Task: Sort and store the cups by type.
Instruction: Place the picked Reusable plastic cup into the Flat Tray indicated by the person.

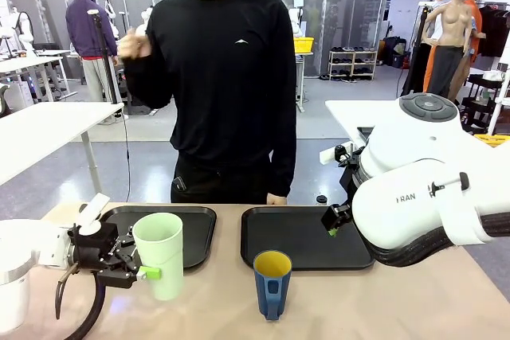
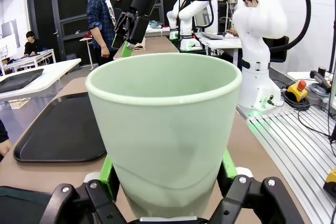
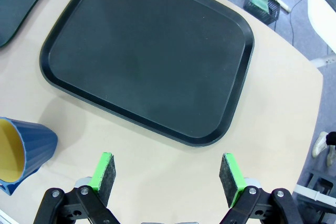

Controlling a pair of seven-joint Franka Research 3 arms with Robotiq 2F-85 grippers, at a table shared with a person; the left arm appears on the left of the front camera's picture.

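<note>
Steadiness matters: left fingers (image 2: 107, 174) grip the mint-green tumbler (image 2: 163, 129) low, so lift it upright; right fingers (image 3: 104, 174) gape wide, empty.

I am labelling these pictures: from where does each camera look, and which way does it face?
Front view: between the arms, facing across the table at the person; left arm and right arm show.
Left wrist view: behind the left jaws, facing level along the table; they clasp the mint-green tumbler.
Right wrist view: above the open right jaws, facing down at the right black tray and blue cup.
Shared: front and right wrist views both show that tray and cup.
</note>
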